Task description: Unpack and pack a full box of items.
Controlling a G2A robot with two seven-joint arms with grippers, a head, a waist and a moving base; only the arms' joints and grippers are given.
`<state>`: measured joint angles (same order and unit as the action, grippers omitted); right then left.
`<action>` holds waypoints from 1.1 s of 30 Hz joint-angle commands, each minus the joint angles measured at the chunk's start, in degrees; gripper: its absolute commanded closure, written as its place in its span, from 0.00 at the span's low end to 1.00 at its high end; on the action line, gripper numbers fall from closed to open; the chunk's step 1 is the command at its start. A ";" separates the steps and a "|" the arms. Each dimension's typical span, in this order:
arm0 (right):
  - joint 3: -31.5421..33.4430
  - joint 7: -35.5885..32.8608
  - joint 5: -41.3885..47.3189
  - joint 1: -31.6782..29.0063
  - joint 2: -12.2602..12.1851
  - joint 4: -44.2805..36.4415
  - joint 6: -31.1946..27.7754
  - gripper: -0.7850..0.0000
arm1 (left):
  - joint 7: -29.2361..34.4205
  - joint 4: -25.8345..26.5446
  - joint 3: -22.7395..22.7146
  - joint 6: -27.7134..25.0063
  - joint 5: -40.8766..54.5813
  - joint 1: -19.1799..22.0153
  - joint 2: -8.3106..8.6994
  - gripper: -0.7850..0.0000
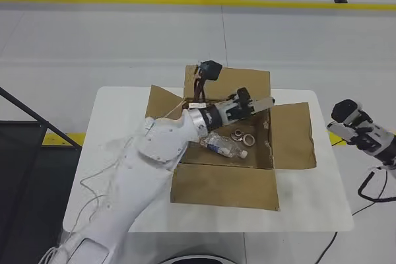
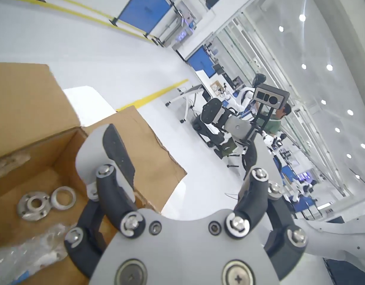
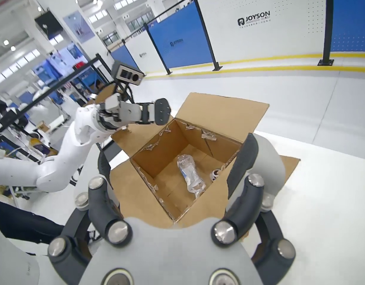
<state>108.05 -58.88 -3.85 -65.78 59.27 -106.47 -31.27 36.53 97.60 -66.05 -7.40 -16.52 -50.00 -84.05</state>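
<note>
An open cardboard box (image 1: 224,188) stands in the middle of the white table (image 1: 119,132), its flaps spread out. On its floor lie a clear plastic bag of items (image 1: 226,145), a metal flange (image 2: 33,204) and a metal ring (image 2: 63,197). My left gripper (image 1: 261,104) hangs open over the box's far right part and holds nothing; its fingers (image 2: 111,149) stand wide apart. My right gripper (image 1: 346,113) is open and empty beyond the table's right edge, facing the box (image 3: 224,114) with the bag (image 3: 189,173) inside.
The box's right flap (image 1: 294,135) lies flat between the right gripper and the box opening. The front flap (image 1: 224,188) covers the table's near middle. Bare table surface shows at the left (image 1: 105,171) and front right (image 1: 310,198).
</note>
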 commanded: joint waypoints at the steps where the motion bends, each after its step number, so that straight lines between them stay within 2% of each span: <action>1: -3.21 -0.95 -3.15 2.48 -0.23 -1.02 0.53 0.00 | 0.89 8.33 -4.76 0.88 -1.38 -6.22 0.97 0.00; 4: -8.73 -2.70 -7.34 5.98 -0.46 -2.23 1.08 0.00 | 1.47 14.66 -10.34 1.20 -1.96 -12.23 2.01 0.00; 8: -17.44 -5.20 -13.64 10.50 -0.51 -3.09 1.79 0.00 | 0.88 20.38 -16.79 0.28 -1.36 -19.26 2.99 0.00; 15: -33.36 -8.79 -24.69 17.43 0.26 -1.31 5.65 0.00 | -1.47 26.49 -25.93 -3.78 2.40 -29.72 4.07 0.00; 18: -35.51 -8.61 -25.11 18.50 0.49 -0.66 6.54 0.00 | -2.06 27.79 -28.02 -7.03 4.36 -32.84 4.39 0.00; 28: -35.64 -8.47 -25.43 18.32 0.50 -0.58 6.80 0.00 | -2.00 27.83 -28.09 -7.57 4.68 -33.13 4.42 0.00; 33: -42.29 -7.24 -32.24 19.91 1.17 -1.20 9.56 0.00 | -2.49 26.46 -26.72 -6.05 4.17 -32.69 4.56 0.00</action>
<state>67.56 -66.17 -34.54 -46.77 60.25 -107.93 -22.06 34.27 124.65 -93.19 -14.17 -12.29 -83.05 -79.54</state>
